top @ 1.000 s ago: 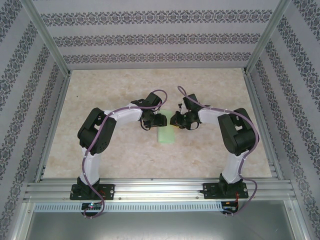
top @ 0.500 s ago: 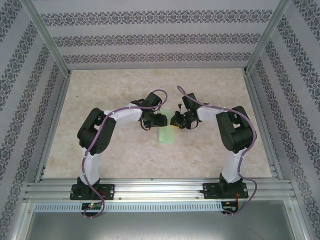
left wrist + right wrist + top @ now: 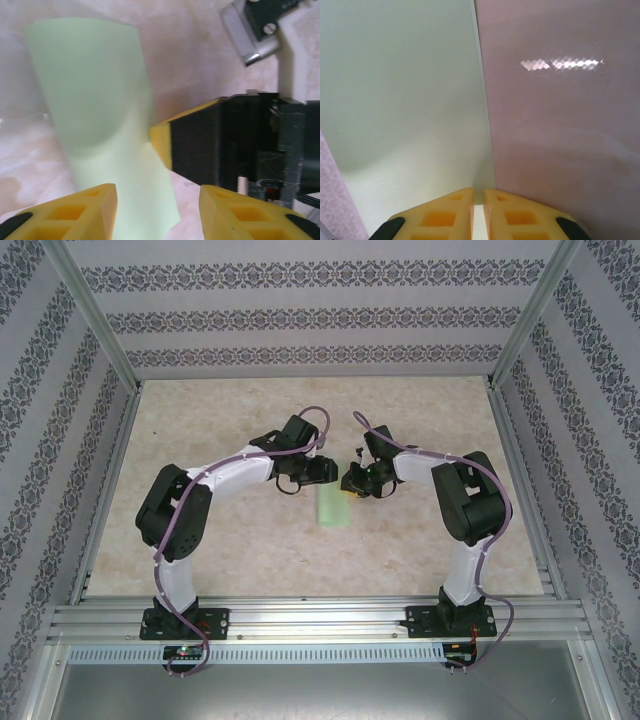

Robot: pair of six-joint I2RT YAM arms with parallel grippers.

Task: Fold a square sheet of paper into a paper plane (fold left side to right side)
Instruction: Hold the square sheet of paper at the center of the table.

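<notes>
The sheet of paper [image 3: 332, 510] is a pale mint-green strip lying folded on the table between the two arms. In the left wrist view the sheet of paper [image 3: 95, 90] curves up off the table, its top layer bowed. My left gripper [image 3: 321, 472] hovers over its far end; this gripper [image 3: 158, 210] is open, its fingers straddling the sheet without touching it. My right gripper [image 3: 350, 482] sits at the sheet's right edge. In the right wrist view the right gripper [image 3: 478, 202] is shut on the edge of the sheet [image 3: 405, 100]. Its yellow fingertip [image 3: 162, 142] shows against the paper.
The beige marbled table [image 3: 220, 420] has open room all round the paper. Aluminium frame rails [image 3: 300, 615] run along the near edge, and patterned walls [image 3: 310, 315] close off the back and sides.
The left arm has stretched out, its elbow swinging left and its gripper shifting slightly farther and to the right over the paper. The right arm has hardly moved.
</notes>
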